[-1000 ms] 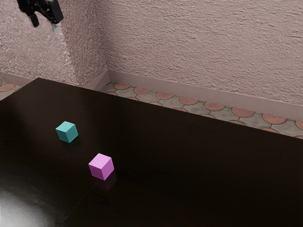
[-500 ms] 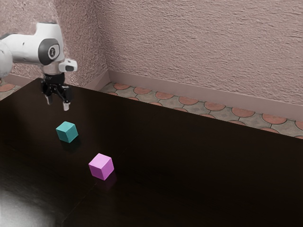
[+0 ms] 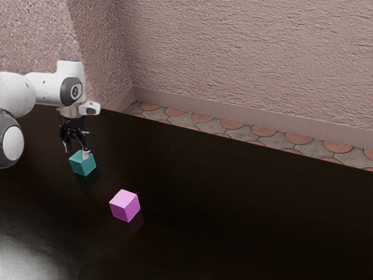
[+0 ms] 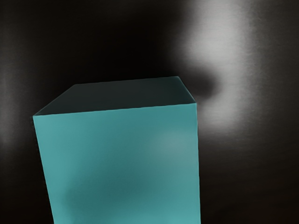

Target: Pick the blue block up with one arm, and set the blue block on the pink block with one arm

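Directly over the blue block [image 3: 81,164], the jaws hang spread apart, grasping nothing, their tips close to its top. One white arm [image 3: 35,93] with rounded joints carries them. Two matte cubes rest on the one dark, glossy table [image 3: 233,204]: the blue block at far left and the pink block [image 3: 124,205], nearer and toward the exterior view's right, well apart. Behind stand rough plaster walls [image 3: 245,52] and scalloped floor tiles [image 3: 262,133].

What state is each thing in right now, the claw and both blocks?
claw, open, just over the blue block
blue block, sitting on the table, not yet lifted
pink block, sitting on the table, nothing on it, apart from the blue block
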